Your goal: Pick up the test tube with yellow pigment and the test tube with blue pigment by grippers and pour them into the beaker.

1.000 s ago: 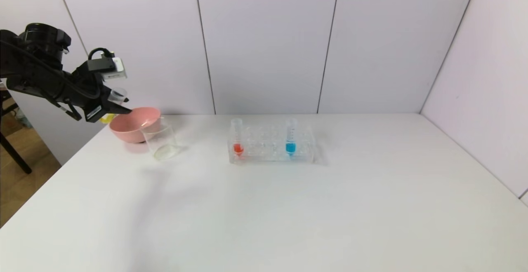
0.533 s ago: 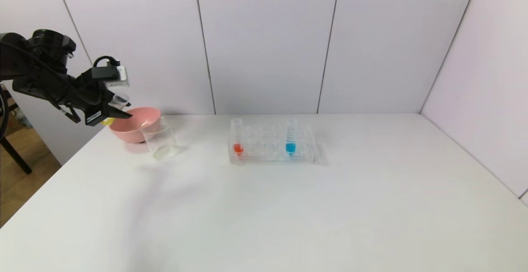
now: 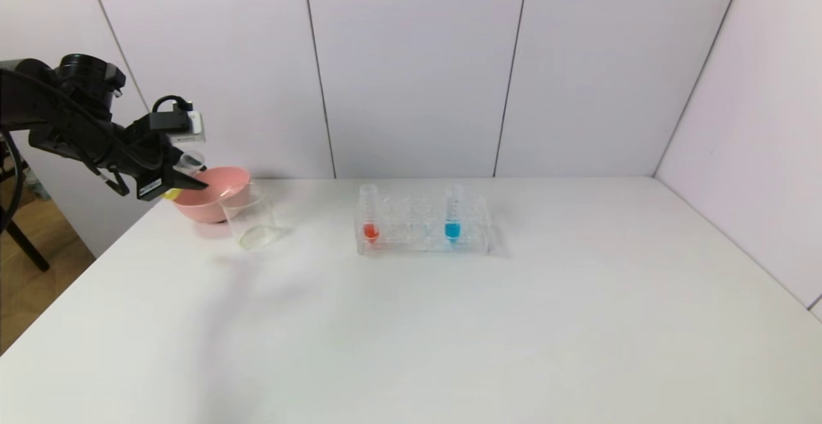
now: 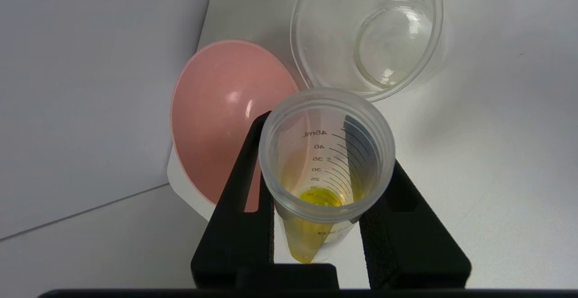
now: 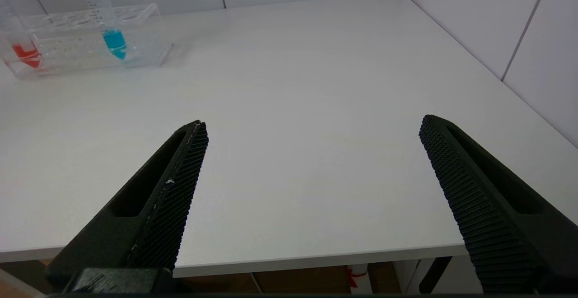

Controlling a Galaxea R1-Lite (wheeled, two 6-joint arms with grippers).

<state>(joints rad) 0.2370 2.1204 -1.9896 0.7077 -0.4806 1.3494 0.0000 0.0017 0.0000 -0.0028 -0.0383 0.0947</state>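
Your left gripper [image 3: 183, 180] has dropped lower and slid right over the last second, closer to the pink bowl [image 3: 215, 202] at the far left of the table [image 3: 449, 334]; it now hangs over the bowl's left rim, just left of the beaker [image 3: 250, 218]. Its jaws are clamped on the test tube with yellow pigment [image 4: 323, 176], one jaw each side of the wall, mouth up toward the wrist camera. A small pool of yellow sits in the tapered tip, with a yellow film on the wall above it. The beaker looks near empty in the wrist view, maybe a faint pale trace at the bottom, hard to tell. So I'd judge you're lining up the yellow pour, not finished with it; the mouth still needs to get over the beaker, not the bowl. The test tube with blue pigment [image 3: 453, 215] stands upright in the right part of the tube rack [image 3: 424, 226], mid-table, untouched. Your right gripper [image 5: 311, 162] is parked at the near right table edge, jaws spread wide, holding nothing, well apart from the rack. Count: three tubes (one yellow, one blue, one red-tipped tube [image 3: 369, 215] at the rack's left end), one rack, one beaker, one bowl, two grippers.
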